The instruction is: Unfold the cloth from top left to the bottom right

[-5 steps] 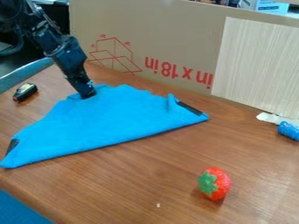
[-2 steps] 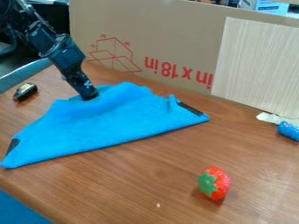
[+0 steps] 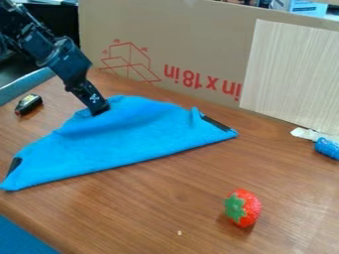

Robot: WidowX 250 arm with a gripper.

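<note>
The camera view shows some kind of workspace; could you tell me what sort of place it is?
Probably a robotics lab or office: a robot arm over a wooden table, with a cardboard sheet standing behind as a backdrop.

With the cloth (image 3: 132, 139) taken as the dial's centre on the surface (image 3: 165, 198), the jaws (image 3: 99, 111) are positioned at its eleven o'clock edge. A small device (image 3: 28, 105) is placed at ten, a strawberry (image 3: 249, 208) at four, and a roll (image 3: 327, 148) at three. Cardboard (image 3: 198, 44) is stood behind, around one, with a panel (image 3: 291, 74) set before it at two.
</note>
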